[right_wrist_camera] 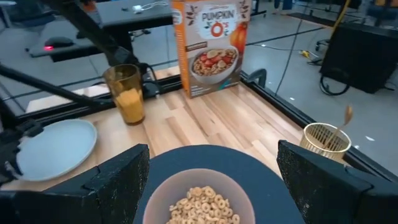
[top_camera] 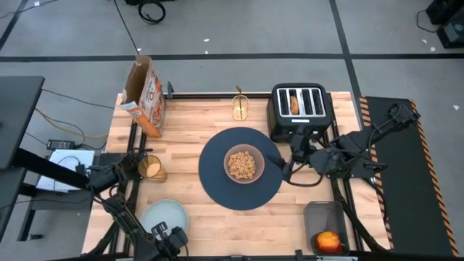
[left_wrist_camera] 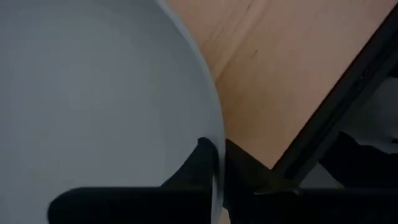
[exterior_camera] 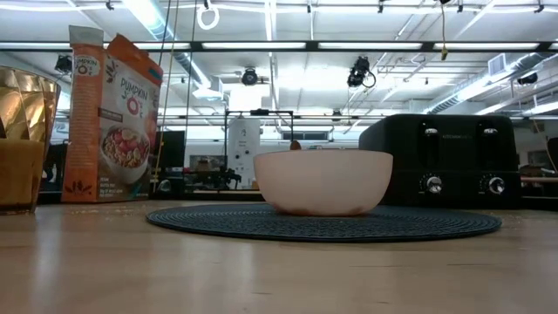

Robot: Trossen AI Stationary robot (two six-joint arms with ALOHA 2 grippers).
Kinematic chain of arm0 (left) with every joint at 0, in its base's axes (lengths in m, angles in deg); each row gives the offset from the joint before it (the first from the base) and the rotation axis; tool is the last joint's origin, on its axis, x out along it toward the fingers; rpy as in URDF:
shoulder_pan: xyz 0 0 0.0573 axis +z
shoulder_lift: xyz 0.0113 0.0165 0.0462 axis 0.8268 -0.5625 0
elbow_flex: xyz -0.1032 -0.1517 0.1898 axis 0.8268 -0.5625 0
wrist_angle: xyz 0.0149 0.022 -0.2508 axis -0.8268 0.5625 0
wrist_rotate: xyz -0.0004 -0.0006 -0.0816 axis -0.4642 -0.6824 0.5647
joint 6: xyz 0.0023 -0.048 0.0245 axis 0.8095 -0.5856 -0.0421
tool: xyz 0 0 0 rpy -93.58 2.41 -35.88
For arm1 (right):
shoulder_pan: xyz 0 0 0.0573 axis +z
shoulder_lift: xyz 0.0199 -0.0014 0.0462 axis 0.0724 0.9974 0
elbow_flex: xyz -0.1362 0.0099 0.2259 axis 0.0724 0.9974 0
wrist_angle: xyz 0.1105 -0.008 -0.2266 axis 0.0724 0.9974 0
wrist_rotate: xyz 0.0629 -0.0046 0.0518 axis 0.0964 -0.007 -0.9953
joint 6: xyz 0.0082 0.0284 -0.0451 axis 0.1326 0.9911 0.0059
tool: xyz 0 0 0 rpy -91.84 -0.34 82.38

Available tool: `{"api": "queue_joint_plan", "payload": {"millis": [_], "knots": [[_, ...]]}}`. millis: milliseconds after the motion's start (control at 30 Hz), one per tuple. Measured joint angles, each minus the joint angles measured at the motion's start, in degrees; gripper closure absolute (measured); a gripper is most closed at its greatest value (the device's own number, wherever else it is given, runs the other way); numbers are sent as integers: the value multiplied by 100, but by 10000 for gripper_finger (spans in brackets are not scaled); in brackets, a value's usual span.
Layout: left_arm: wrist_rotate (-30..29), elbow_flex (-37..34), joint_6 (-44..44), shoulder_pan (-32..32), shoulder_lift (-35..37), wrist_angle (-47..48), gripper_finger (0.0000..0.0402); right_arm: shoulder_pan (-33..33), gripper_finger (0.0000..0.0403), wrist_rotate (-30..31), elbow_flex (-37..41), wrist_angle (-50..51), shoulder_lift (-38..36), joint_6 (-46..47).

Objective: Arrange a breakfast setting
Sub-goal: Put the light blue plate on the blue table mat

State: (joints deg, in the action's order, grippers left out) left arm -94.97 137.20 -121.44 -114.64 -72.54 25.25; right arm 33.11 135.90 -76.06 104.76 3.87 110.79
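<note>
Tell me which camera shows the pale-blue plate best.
The right wrist view: the whole pale-blue plate lies on the table, left gripper at its rim. The high view shows it small, the left wrist view only its pinched edge; the low view misses it.

**Four cameras around one bench**

The high view looks straight down on the whole bench (top_camera: 210, 225). The low view sits at bench height, close to the tan bowl (exterior_camera: 323, 181) and facing the room behind. The left wrist view presses close against the pale-blue plate (left_wrist_camera: 93, 93). The right wrist view looks across the bench, sharing bowl, cereal box (right_wrist_camera: 211, 46) and plate with the high view.
</note>
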Motion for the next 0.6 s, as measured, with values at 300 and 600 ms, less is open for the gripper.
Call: {"api": "queue_joint_plan", "payload": {"millis": [300,600], "knots": [[145,1277,1948,214,53,512,384,320,47,-67,0,0,-78,-69],[-80,1545,5816,1335,48,1770,386,515,47,-250,0,13,-83,-45]]}}
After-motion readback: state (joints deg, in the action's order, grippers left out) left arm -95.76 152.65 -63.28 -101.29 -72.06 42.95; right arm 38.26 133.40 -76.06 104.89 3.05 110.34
